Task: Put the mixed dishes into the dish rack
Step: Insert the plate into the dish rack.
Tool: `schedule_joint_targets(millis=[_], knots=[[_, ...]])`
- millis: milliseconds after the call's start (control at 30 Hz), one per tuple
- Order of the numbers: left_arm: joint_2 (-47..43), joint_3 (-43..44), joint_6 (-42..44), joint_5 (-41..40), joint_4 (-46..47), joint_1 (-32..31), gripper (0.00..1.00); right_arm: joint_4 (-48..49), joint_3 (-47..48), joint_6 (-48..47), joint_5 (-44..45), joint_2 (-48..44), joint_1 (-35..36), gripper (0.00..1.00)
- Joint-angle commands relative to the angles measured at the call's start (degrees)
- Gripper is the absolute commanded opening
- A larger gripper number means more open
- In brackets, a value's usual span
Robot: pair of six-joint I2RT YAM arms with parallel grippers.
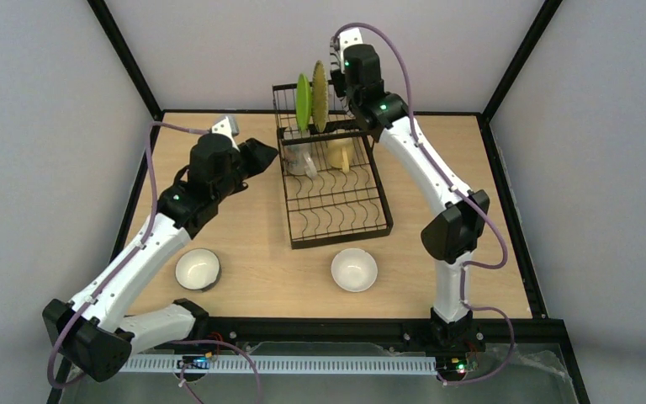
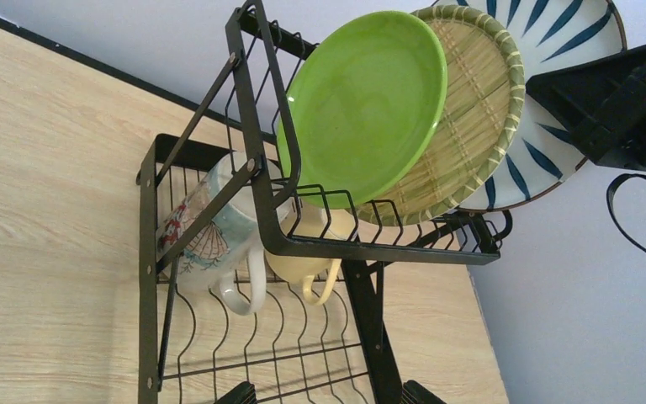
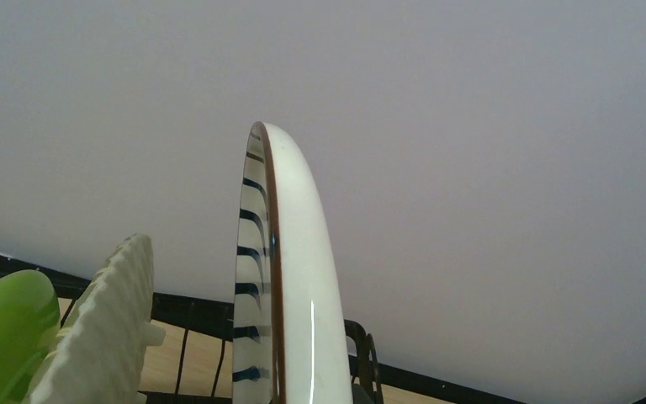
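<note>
Top cam: dish rack point(image 1: 341, 236) sits mid-frame on the tabletop point(image 1: 273, 269), w/ the raised tier at its far end. Two plates stand on edge in that tier, side by side, w/ a third held just above it. Green plate point(image 2: 362, 101) is on the left, bamboo plate point(image 2: 475, 109) in the middle, blue-striped plate point(image 2: 555, 42) on the right. From the left wrist cam each one overlaps the next.

Below the tier, on the lower tray, a patterned cup point(image 2: 206, 236) and a pale yellow mug point(image 2: 303, 268) sit right next to each other, cup on the left. Can't tell if they're upright or tipped.

Right pincer point(image 1: 341, 86) is up at the striped plate's rim, upper middle of the top cam. Its fingers don't show in its own cam, which just has the plate edge-on in the center. But it's clamped on.

Left pincer point(image 1: 261, 155) hangs just left of the rack, pointed at it. Its fingertips point(image 2: 241, 392) are spread wide at the bottom edge of its cam, w/ nothing held.

Two bowls aren't loaded yet: left bowl point(image 1: 198, 269) and right bowl point(image 1: 354, 269). Both are upright on the tabletop in the lower part of the frame, on the near side of the rack and well apart.
</note>
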Motion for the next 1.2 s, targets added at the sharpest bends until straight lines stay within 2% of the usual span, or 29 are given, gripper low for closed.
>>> schedule_joint_targets(millis=[0, 400, 700, 1167], knots=[[0.8, -0.4, 1.4, 0.1, 0.9, 0.3, 0.99, 8.9, -0.9, -0.6, 4.3, -3.1, 0.4, 0.00], [1.4, -0.3, 1.6, 1.2, 1.4, 1.1, 0.99, 8.8, -1.0, 0.3, 5.8, -2.7, 1.7, 0.00], [1.7, -0.5, 1.5, 1.7, 2.1, 1.2, 0.99, 5.8, 8.3, -0.9, 8.3, 1.5, 2.0, 0.00], [2.1, -0.7, 1.1, 2.3, 2.5, 1.3, 0.99, 4.7, 8.1, -0.5, 10.5, 1.0, 2.0, 0.00]])
